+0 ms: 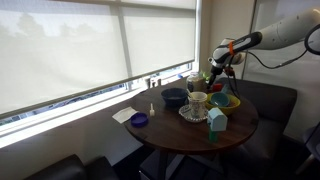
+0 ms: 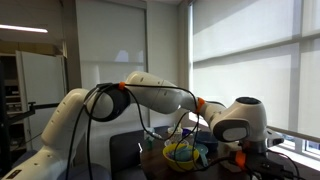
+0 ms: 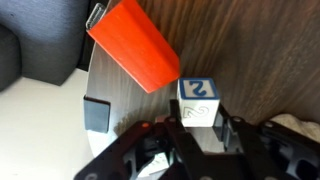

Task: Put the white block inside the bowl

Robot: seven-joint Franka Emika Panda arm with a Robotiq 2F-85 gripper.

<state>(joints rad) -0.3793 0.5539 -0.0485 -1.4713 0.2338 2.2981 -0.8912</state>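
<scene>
In the wrist view a white block with a blue "2" on it sits between my gripper's two fingers, which press on its sides, over the dark wooden table. An orange block lies just beyond it. In an exterior view my gripper is at the far side of the round table, behind a yellow bowl. A blue bowl stands to the left. The white block is too small to make out in both exterior views.
A white mug on a plate, a teal carton and a small purple bowl beside white paper are on or beside the table. A black object sits near the table edge. The yellow bowl also shows in an exterior view.
</scene>
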